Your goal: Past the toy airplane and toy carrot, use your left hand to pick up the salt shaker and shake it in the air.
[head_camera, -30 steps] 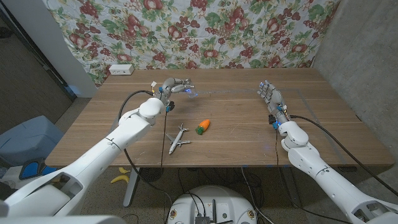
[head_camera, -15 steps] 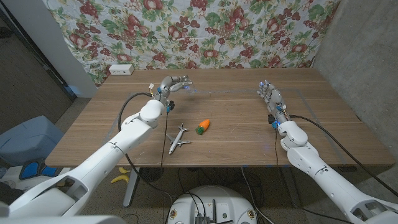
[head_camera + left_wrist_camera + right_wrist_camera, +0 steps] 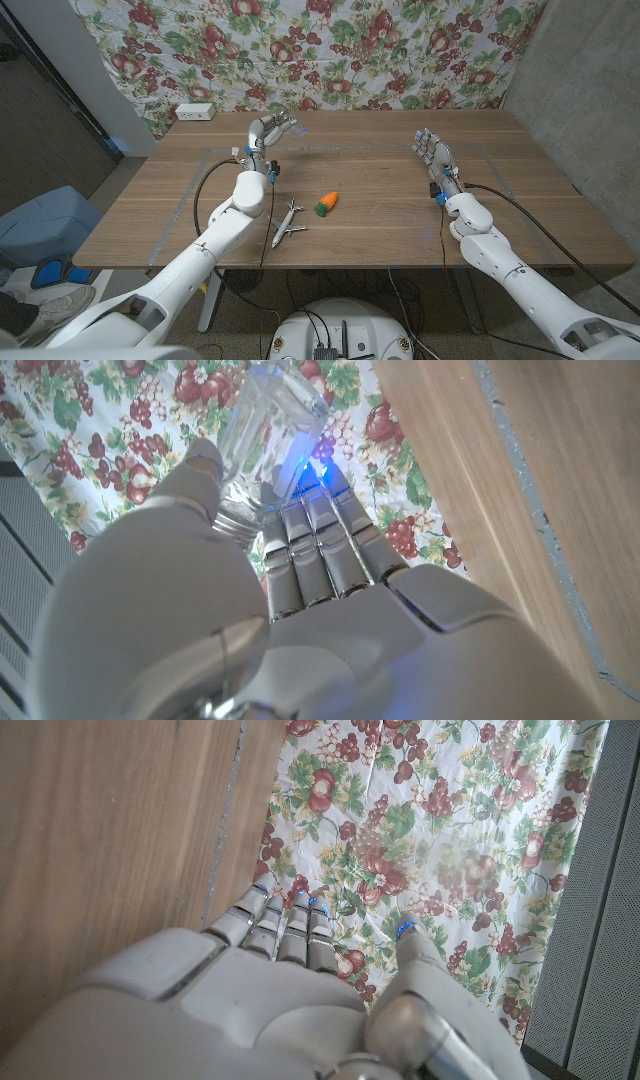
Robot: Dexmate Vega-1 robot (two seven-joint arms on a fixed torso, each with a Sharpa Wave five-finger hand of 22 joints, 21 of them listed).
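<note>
While your left robot hand (image 3: pixel 268 128) grips the clear salt shaker (image 3: pixel 268 422) between thumb and fingers, it holds it in the air above the far part of the worktop (image 3: pixel 380 215), beyond the toy airplane (image 3: pixel 286 223) and toy carrot (image 3: pixel 326 203). Your right robot hand (image 3: pixel 432 152) holds nothing, its fingers extended, on the right side.

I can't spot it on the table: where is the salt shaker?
The left hand holds the salt shaker above the table's far side, beyond the toy airplane.
</note>
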